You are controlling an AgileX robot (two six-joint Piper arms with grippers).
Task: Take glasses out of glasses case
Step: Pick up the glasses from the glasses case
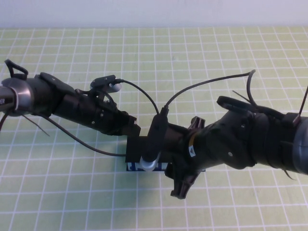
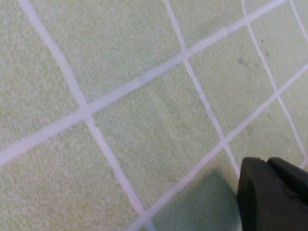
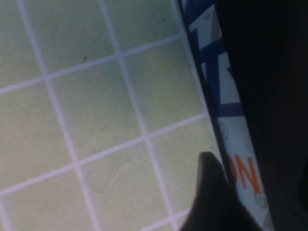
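Observation:
The glasses case (image 1: 137, 166) lies at the table's middle, with its black top and a strip of its light blue printed side showing under both arms. The glasses are hidden. My right gripper (image 1: 173, 162) reaches in from the right over the case, mostly hidden under its own camera. In the right wrist view one finger (image 3: 211, 202) lies against the case's blue side (image 3: 226, 120), with the black lid beside it. My left gripper (image 1: 131, 129) sits at the case's far left corner. The left wrist view shows only my gripper's shut black fingers over the mat.
A green mat with a white grid (image 1: 72, 192) covers the table. Black cables (image 1: 139, 94) arch over the middle between the two arms. A white wall edge runs along the back.

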